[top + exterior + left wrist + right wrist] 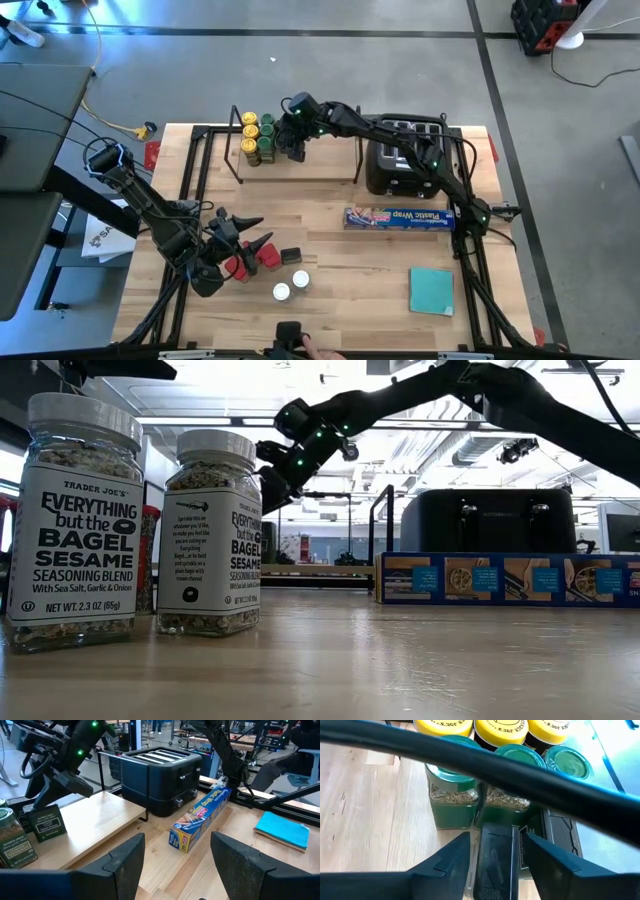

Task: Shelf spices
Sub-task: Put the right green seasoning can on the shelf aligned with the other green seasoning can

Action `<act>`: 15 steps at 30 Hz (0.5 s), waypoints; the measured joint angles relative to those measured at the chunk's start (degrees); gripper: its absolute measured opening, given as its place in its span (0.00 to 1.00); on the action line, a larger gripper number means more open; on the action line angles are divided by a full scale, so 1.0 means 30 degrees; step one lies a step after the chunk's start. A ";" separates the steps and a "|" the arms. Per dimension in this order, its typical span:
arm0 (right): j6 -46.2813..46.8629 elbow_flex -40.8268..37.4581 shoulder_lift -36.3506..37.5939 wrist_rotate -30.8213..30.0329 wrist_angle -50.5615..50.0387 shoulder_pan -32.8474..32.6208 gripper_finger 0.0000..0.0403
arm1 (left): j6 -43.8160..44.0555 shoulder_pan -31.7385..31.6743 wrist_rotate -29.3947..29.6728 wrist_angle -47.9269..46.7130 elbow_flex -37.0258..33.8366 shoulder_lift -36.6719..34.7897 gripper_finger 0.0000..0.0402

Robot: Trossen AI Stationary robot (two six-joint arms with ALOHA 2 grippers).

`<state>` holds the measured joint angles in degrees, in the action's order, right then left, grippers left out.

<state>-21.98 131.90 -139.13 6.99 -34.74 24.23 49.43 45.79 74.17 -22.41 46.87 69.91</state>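
Note:
The shelf (pixel 300 170) stands at the table's far side. Jars with yellow lids (pixel 492 727) and green lids (pixel 517 757) stand on its wooden floor at its left end. A small black container (pixel 495 855) stands next to them on the floor, and my right gripper (pixel 497 837) is open around it from above (pixel 292 148). My left gripper (pixel 177 845) hangs open and empty near the table's left front (pixel 245 232). Beside it on the table are red tins (pixel 255 260), a black tin (pixel 290 257) and two white-capped jars (pixel 292 286). My right gripper has one finger on either side of the black container (pixel 495 855), coming slanting down from the table's right. Wood shows between one finger (pixel 455 855) and the container. Whether the other finger (pixel 545 855) touches it, I cannot tell. The container stands upright on the shelf floor.
A black toaster (pixel 405 155) stands right of the shelf, with a long blue wrap box (pixel 400 217) in front of it. A teal square (pixel 432 290) lies near the right front. The shelf's black rod (pixel 495 765) runs beside the jars. A person's hand (pixel 318 348) shows at the near edge.

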 joint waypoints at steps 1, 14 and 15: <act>-0.0009 0.0000 0.0000 -0.0004 0.0003 -0.0003 0.47 | 0.0000 -0.0001 -0.0005 0.0002 0.0000 0.0000 0.55; -0.1192 0.0160 0.1792 -0.0323 -0.1966 -0.0356 0.50 | 0.0015 0.0003 -0.0119 -0.0005 0.0000 0.0000 0.55; -0.1278 0.0167 0.2067 -0.0310 -0.2519 -0.0433 0.50 | 0.0015 0.0003 -0.0158 0.0000 0.0000 0.0000 0.55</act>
<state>-25.81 132.40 -132.93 6.06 -42.30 22.93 49.47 45.80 73.70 -22.41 46.87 69.91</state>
